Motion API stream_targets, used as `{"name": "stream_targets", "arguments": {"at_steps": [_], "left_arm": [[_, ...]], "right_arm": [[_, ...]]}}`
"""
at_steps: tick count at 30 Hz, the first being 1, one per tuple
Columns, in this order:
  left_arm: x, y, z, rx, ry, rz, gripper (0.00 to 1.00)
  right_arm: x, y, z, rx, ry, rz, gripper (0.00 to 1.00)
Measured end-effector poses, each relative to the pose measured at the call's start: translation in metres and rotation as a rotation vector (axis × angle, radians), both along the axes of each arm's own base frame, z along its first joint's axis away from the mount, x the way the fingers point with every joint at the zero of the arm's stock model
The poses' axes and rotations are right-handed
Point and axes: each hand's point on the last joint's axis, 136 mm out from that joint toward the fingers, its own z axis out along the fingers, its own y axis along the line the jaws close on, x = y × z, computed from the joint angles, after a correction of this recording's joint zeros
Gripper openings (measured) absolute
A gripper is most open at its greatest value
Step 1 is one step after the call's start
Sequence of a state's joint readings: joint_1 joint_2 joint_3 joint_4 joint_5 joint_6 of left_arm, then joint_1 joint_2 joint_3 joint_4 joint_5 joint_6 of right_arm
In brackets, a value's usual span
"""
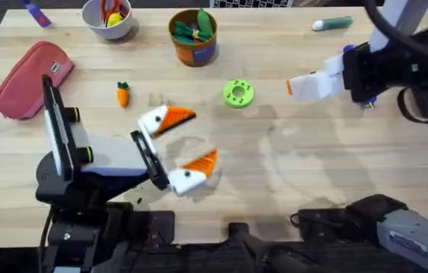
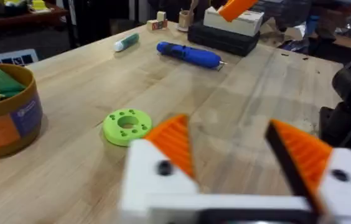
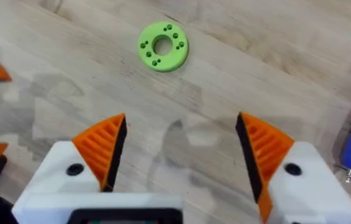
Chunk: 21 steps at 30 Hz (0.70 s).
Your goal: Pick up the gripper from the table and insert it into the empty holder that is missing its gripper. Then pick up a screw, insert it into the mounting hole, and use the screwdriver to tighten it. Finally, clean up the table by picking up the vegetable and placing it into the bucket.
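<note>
- Over the bench [image 1: 290, 182] centre, my left end effector [image 1: 187, 144] stands with fingers apart, holding nothing; bare wood lies between its orange tips.
- My right end effector [image 3: 182, 152] is likewise spread and empty above the bench, both orange pads fitted.
- The green ring [image 1: 237, 93] sits near both, clear on all sides.
- The screwdriver [image 2: 189, 55] lies toward the far right edge.
- The vegetable [image 1: 123, 94] rests on open wood, well apart from the bucket [image 1: 194, 38] by the far edge.
</note>
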State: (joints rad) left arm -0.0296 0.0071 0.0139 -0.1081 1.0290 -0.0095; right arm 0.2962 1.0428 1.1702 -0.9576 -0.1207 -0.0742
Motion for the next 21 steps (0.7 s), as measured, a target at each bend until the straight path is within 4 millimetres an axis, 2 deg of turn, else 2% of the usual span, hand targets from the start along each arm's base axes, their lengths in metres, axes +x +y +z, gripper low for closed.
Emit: {"name": "stream_targets", "arguments": {"at_steps": [5, 6, 11, 21], "left_arm": [[0.0, 0.0, 0.0, 0.001, -0.003, 0.001, 0.097], [0.0, 0.0, 0.0, 0.003, -0.005, 0.0, 0.029], [0.0, 0.0, 0.0, 0.003, -0.006, 0.0, 0.021], [0.0, 0.0, 0.0, 0.003, -0.006, 0.0, 0.019]], "right_arm": [[-0.003, -0.001, -0.003, -0.003, 0.018, -0.004, 0.993], [-0.004, -0.001, -0.004, -0.005, 0.027, -0.005, 0.993], [0.002, -0.018, -0.013, -0.05, 0.055, -0.093, 0.993], [0.044, -0.1, -0.035, -0.136, 0.138, -0.39, 0.992]]}}
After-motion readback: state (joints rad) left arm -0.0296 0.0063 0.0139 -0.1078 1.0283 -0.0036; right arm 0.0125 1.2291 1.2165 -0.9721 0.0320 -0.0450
